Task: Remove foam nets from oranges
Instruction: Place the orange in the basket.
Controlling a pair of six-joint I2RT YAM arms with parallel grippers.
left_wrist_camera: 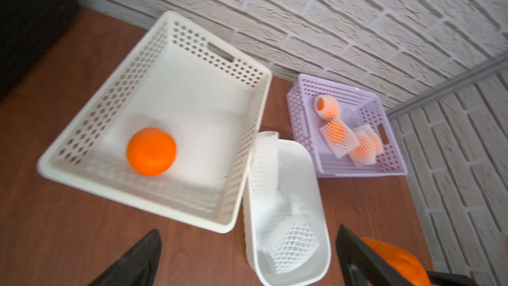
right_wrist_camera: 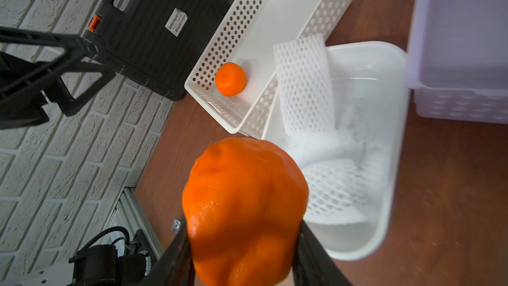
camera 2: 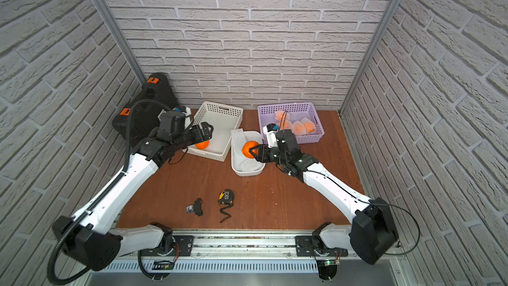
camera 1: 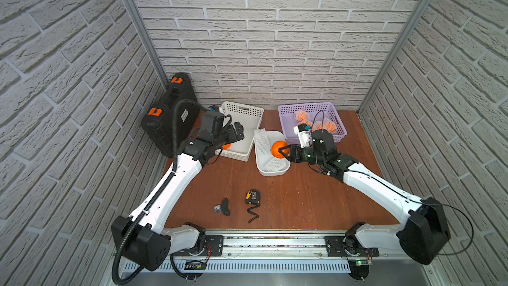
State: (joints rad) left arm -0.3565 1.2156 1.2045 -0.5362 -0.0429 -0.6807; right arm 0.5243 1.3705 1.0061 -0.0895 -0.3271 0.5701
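The white basket (camera 1: 240, 111) holds one bare orange (left_wrist_camera: 151, 151), the white tub (camera 1: 272, 173) two foam nets (left_wrist_camera: 264, 166), the purple basket (camera 1: 308, 107) netted oranges (camera 1: 325, 125). The right gripper (camera 1: 283, 152) clamps a second orange (right_wrist_camera: 244, 204) over the tub; the left gripper (camera 1: 237, 133) gapes empty.

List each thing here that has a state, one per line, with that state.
left gripper: open, empty
right gripper: shut on held orange
held orange: bare, no net
basket orange: bare, in white basket
netted oranges: sleeved, in purple basket
foam nets: empty, in white tub
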